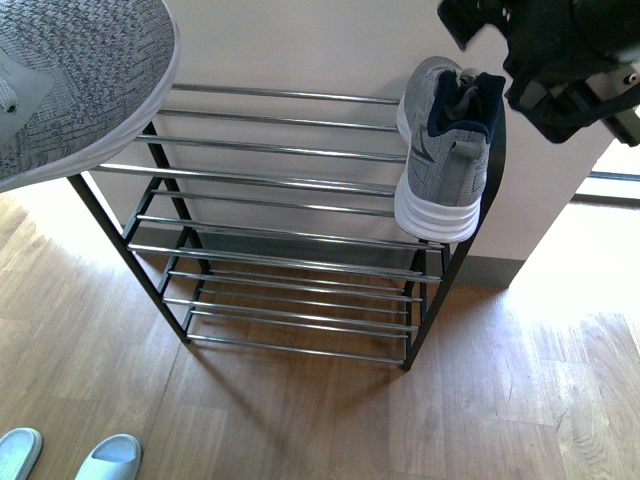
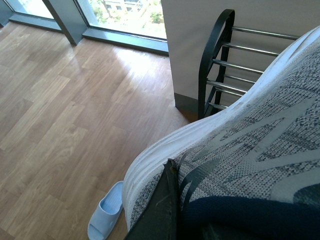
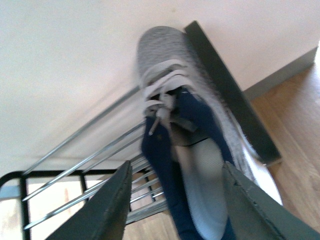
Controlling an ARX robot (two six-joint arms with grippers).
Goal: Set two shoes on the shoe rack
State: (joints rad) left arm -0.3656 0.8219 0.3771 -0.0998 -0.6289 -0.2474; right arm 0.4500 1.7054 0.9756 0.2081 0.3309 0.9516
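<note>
Carrying one grey sneaker (image 1: 70,80) clamped in my left gripper (image 2: 167,212), I judge the bare top rods of the shoe rack (image 1: 280,147) lie just rightward and below. The other sneaker (image 1: 445,150) rests far right, toe inward, beneath my wide-open right gripper (image 3: 176,170).

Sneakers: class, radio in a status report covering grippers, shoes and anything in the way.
Left gripper shut on one sneaker, near rack's left end. Right gripper open, other sneaker on top tier, right end. Blue slides on floor, apart from rack.

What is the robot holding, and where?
The left gripper holds a sneaker by its navy collar edge; the right gripper is open, holding nothing.
</note>
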